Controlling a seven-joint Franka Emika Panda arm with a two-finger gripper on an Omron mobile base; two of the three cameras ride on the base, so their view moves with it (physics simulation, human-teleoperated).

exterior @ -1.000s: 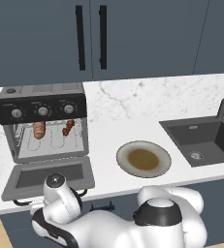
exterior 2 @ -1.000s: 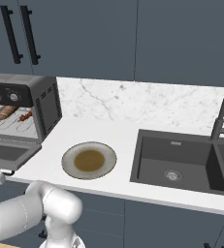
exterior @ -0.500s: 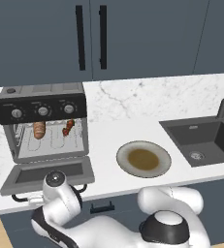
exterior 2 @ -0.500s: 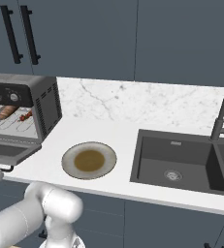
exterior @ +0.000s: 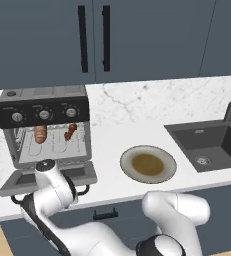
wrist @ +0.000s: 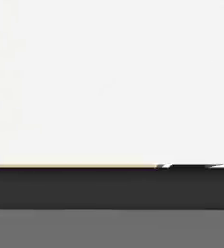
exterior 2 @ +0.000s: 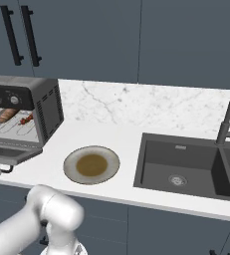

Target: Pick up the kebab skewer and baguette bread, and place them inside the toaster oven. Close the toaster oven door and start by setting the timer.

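Two foods are sitting on the rack inside the toaster oven (exterior: 44,127) as I'm looking from the left base: the baguette bread (exterior: 40,133) to the left, the kebab skewer (exterior: 70,132) to the right, with the toaster oven door (exterior: 49,177) still open but tilted partly up and the arm reaching beneath its front edge. From the right base, I'm seeing the empty plate (exterior 2: 91,164) lying between oven and sink (exterior 2: 186,167). I'm taking the jaws as spread wide, holding nothing I can make out.

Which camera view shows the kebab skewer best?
The left base view shows it best: the skewer lies on the rack inside the open oven, seen from the front, beside the bread. In the right base view it is small, near the left edge, seen at an angle. The hand view gives nothing of it.
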